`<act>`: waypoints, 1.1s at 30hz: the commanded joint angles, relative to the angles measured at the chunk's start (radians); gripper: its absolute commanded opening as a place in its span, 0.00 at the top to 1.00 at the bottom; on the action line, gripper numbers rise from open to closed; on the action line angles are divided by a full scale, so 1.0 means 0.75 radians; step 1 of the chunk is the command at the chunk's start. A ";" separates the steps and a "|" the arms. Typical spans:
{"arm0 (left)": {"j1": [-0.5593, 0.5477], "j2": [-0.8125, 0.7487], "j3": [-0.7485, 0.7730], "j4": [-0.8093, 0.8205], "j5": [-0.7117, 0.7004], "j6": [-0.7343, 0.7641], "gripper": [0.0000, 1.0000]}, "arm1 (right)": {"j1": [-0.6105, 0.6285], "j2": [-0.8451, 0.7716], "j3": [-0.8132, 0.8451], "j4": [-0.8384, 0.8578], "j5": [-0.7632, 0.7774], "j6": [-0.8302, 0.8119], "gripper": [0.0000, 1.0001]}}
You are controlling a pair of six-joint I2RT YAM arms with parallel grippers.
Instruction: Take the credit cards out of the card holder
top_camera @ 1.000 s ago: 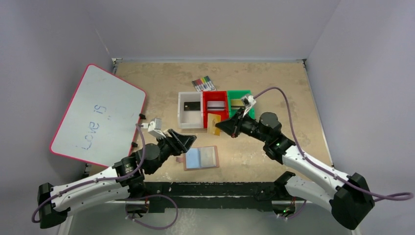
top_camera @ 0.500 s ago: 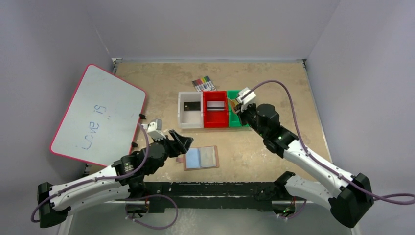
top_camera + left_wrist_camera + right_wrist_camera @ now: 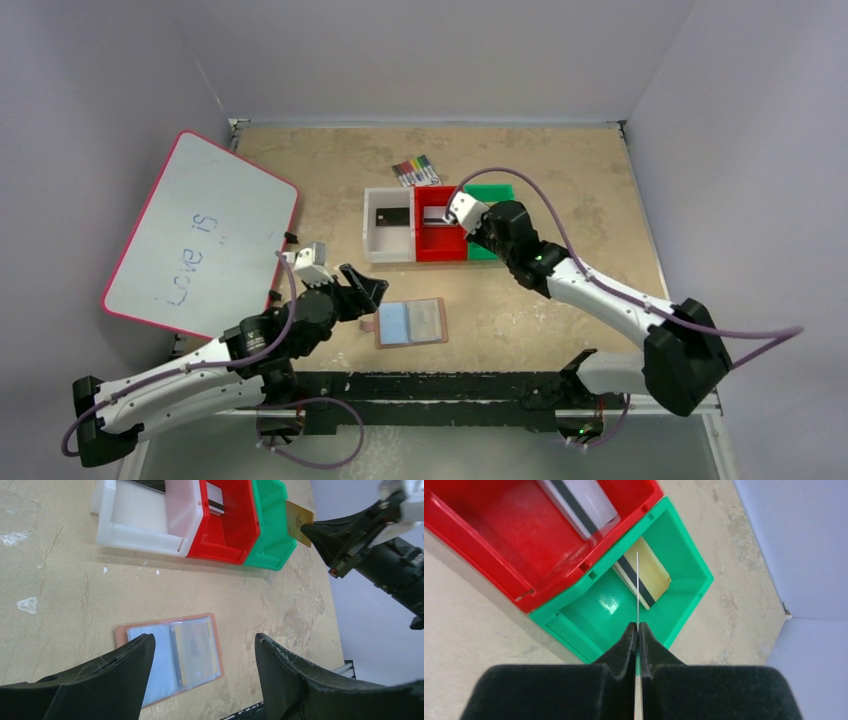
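Observation:
The tan card holder (image 3: 411,323) lies open on the table, and a gold-edged card (image 3: 192,647) shows in its right clear pocket. My left gripper (image 3: 366,290) is open and empty, hovering just left of and above the holder (image 3: 165,630); its jaws (image 3: 204,637) frame it. My right gripper (image 3: 638,626) is shut on a gold credit card (image 3: 637,580), seen edge-on, held above the green bin (image 3: 684,605). The held card also shows in the left wrist view (image 3: 299,516). Another gold card with a dark stripe (image 3: 646,572) lies in the green bin.
A red bin (image 3: 440,250) holds a silver striped card (image 3: 579,502). A white bin (image 3: 385,250) holds a black card (image 3: 390,215). A marker pack (image 3: 415,170) lies behind the bins. A red-rimmed whiteboard (image 3: 200,235) leans at the left.
My right gripper has carried the gold card from in front of the red bin back to above the green bin, turning the wrist. My left gripper has barely shifted.

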 commanded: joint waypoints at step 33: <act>0.007 -0.125 0.082 -0.061 -0.020 0.013 0.28 | -0.225 0.452 0.213 0.128 -0.185 -0.645 1.00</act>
